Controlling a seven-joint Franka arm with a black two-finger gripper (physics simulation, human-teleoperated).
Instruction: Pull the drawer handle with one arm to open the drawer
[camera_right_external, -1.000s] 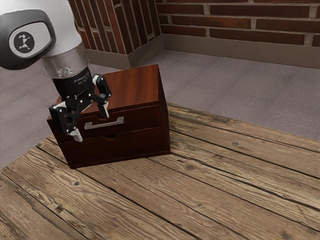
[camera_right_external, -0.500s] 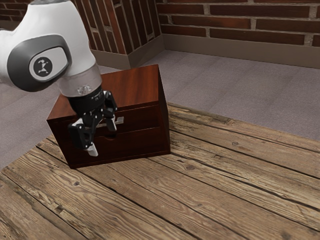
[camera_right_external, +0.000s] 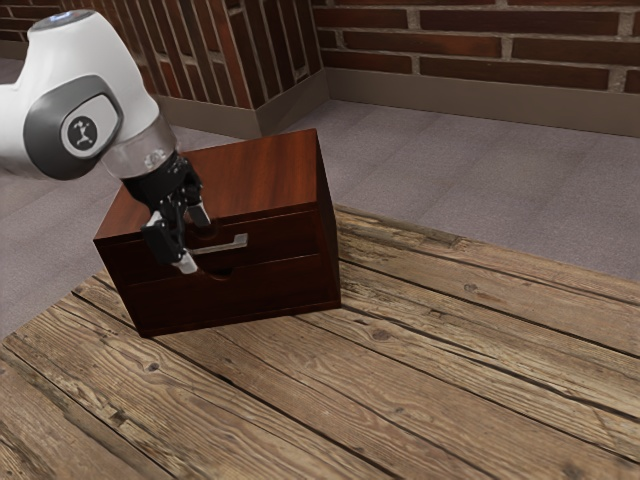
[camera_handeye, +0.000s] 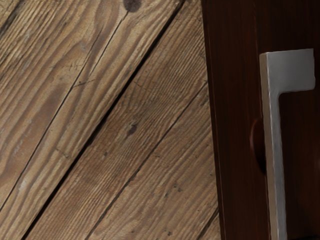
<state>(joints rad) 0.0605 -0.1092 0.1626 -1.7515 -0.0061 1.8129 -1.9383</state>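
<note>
My fingers (camera_right_external: 186, 262) are apart, straddling one end of the metal handle (camera_right_external: 222, 243), not clamped yet. The drawer (camera_right_external: 280, 232) looks shut, in the wooden box (camera_right_external: 255, 170) on the worktop (camera_right_external: 420, 380). I'd judge the handle rigid and slick (thin bar): grip mid-bar, pull straight, since the box may slide.

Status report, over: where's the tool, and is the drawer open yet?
Tool at end of handle, exterior view's left. Drawer front flush with box, not pulled yet. Nothing seen blocking it.
</note>
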